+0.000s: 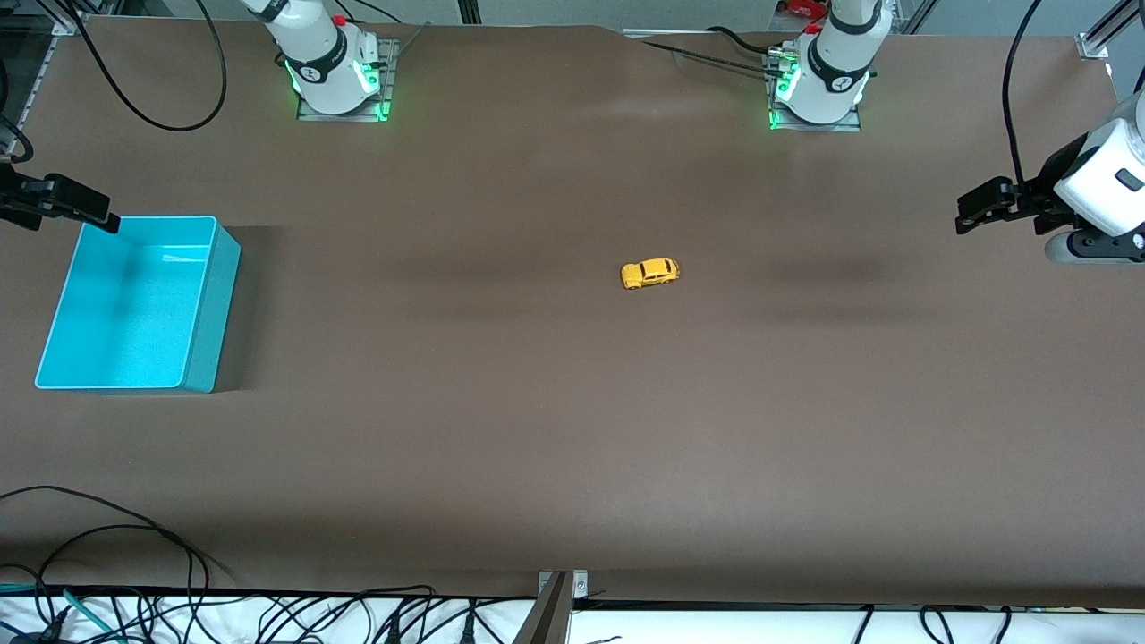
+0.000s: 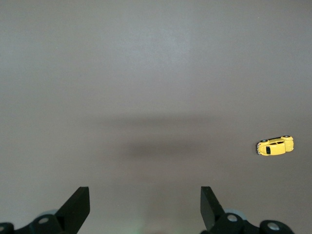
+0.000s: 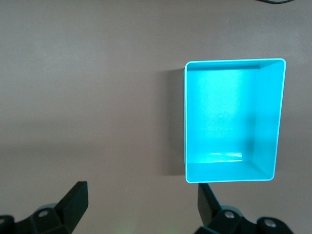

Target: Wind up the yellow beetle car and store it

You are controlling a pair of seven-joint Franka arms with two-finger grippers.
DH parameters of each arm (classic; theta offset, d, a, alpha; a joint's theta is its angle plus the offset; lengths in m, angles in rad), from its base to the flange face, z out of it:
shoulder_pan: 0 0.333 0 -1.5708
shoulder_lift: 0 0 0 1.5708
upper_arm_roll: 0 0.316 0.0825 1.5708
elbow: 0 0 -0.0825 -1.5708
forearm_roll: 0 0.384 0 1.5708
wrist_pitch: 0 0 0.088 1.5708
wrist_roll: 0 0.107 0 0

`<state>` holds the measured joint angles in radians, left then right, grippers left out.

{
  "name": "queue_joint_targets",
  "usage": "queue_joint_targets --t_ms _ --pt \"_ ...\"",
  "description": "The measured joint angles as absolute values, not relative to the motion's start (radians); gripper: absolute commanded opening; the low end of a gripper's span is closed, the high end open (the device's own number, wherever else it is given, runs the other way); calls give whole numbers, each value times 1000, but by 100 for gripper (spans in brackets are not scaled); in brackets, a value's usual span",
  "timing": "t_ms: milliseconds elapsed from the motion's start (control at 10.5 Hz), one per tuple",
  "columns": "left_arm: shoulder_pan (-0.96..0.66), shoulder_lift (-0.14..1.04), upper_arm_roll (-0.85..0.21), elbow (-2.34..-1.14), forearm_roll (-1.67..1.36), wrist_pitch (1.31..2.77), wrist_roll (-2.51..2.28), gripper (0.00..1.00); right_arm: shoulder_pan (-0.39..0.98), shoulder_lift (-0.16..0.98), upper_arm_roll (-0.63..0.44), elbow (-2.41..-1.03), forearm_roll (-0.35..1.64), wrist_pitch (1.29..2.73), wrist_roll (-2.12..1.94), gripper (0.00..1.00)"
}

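Note:
The yellow beetle car (image 1: 650, 273) stands on its wheels near the middle of the brown table, alone; it also shows in the left wrist view (image 2: 275, 145). The turquoise bin (image 1: 139, 304) sits empty at the right arm's end of the table and shows in the right wrist view (image 3: 233, 120). My left gripper (image 1: 971, 213) hangs open and empty high over the left arm's end of the table, well away from the car; its fingers (image 2: 78, 204) stand wide apart. My right gripper (image 1: 98, 217) hangs open and empty over the bin's rim on the robots' side.
The brown table mat (image 1: 572, 429) spreads wide around the car. Cables (image 1: 107, 572) lie along the table edge nearest the front camera. The two arm bases (image 1: 335, 72) stand along the robots' edge.

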<state>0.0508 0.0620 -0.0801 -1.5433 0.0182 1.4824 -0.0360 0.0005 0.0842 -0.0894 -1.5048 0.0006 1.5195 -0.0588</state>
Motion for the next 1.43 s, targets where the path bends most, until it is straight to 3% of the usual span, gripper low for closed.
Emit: queue_joint_targets --t_ms 1434 --pt "51 62 -80 -1543 18 1482 -36 100 -1 59 -76 -1497 1 1527 -45 100"
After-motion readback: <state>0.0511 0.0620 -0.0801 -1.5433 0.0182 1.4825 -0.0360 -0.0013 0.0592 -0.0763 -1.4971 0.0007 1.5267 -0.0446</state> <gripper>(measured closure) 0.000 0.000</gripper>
